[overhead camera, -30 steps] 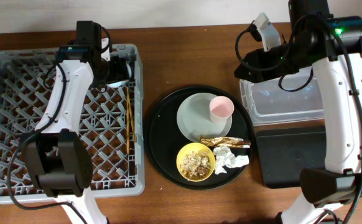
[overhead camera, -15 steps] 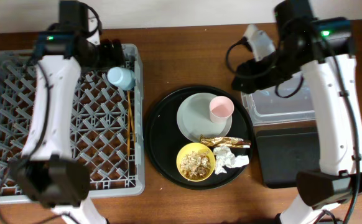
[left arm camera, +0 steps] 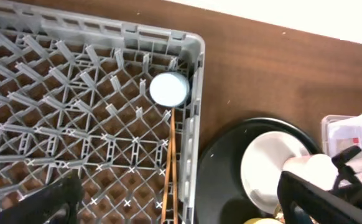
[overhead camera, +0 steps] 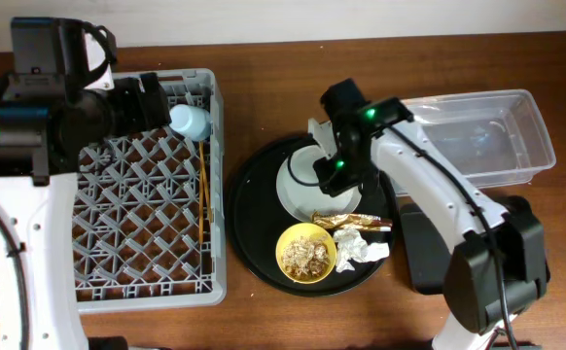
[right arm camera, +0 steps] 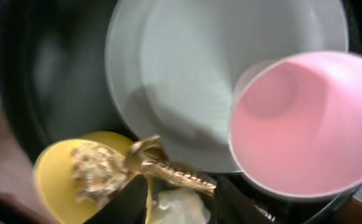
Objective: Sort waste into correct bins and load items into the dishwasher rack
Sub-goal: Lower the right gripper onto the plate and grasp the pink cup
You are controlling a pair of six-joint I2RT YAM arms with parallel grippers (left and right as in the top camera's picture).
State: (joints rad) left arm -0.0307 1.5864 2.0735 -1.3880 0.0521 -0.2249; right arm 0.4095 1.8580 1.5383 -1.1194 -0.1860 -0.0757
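Note:
The light blue cup (overhead camera: 190, 121) lies in the far right corner of the grey dishwasher rack (overhead camera: 30, 282), and shows in the left wrist view (left arm camera: 168, 89). Two chopsticks (overhead camera: 203, 190) lie along the rack's right side. My left gripper (overhead camera: 155, 95) is open and empty, left of the cup. My right gripper (overhead camera: 334, 180) is partly open over the pale plate (overhead camera: 300, 185). In the right wrist view the pink cup (right arm camera: 305, 124) stands on the plate (right arm camera: 193, 74); the gold wrapper (right arm camera: 168, 171), white tissue (right arm camera: 178, 208) and the yellow bowl (right arm camera: 56, 186) of scraps lie by the fingers (right arm camera: 184, 202).
The plate, bowl (overhead camera: 307, 253), wrapper (overhead camera: 353, 222) and tissue (overhead camera: 363, 250) sit on a large round black tray (overhead camera: 249, 214). The clear tub (overhead camera: 477, 136) stands at the far right, with the shallow black tray (overhead camera: 453, 248) in front of it.
My left gripper let go of the blue cup in the rack and drew back to the left. My right arm swung from over the clear tub to over the plate, covering the pink cup from overhead.

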